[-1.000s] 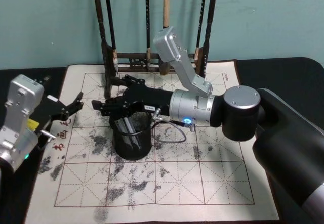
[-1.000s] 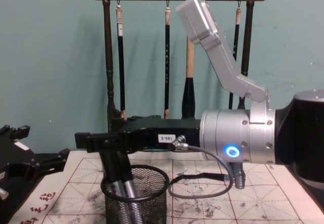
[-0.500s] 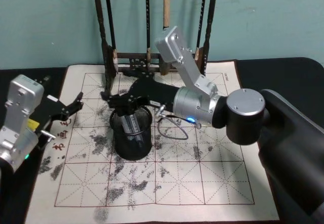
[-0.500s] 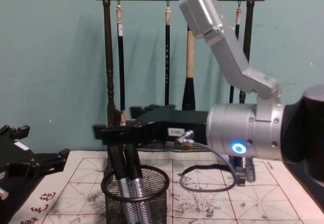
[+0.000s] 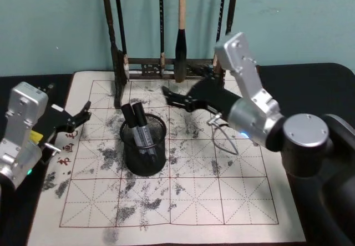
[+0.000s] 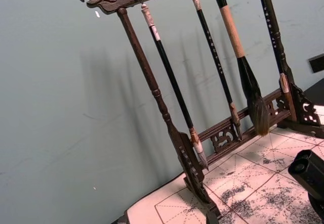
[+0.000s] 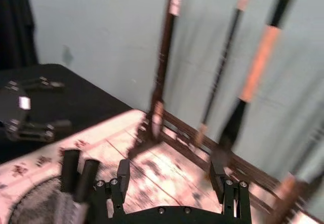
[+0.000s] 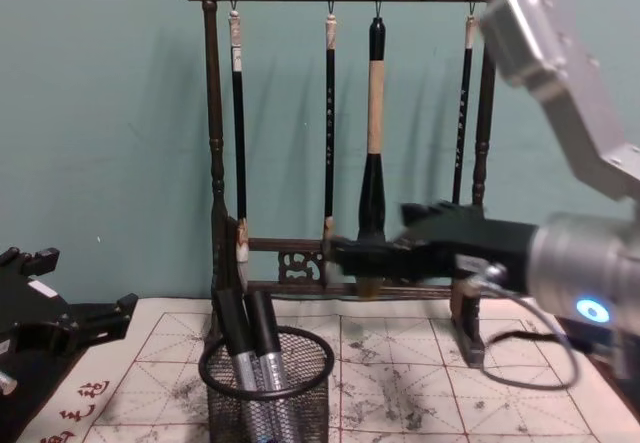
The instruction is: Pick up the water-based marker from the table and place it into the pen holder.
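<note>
The marker [image 5: 145, 130] stands in the pen holder [image 5: 145, 153], leaning against the far-left part of the rim beside a second marker [image 5: 130, 118] of the same kind (which of the two is the task's own cannot be told from here). Both have black caps poking above the rim and grey barrels showing through the mesh in the chest view. By its look a marker like this is light, stiff and smooth-sided, so it would slip in a loose pinch; the sensible place to take hold is across the barrel just under the cap, square to its length. Nothing about it looks fragile.

The pen holder sits on the ink-stained practice sheet [image 5: 194, 201], a wire cup light enough, I judge, to tip if a marker is dragged against its rim.

The right gripper [image 5: 176, 98] hangs above the sheet to the right of the cup and a little beyond it, well clear of the markers, with its fingers spread and nothing between them. The left gripper [image 5: 75, 118] is parked at the sheet's left edge, fingers apart and empty.

Behind everything stands the brush rack [image 8: 345, 123] with its hanging brushes.
</note>
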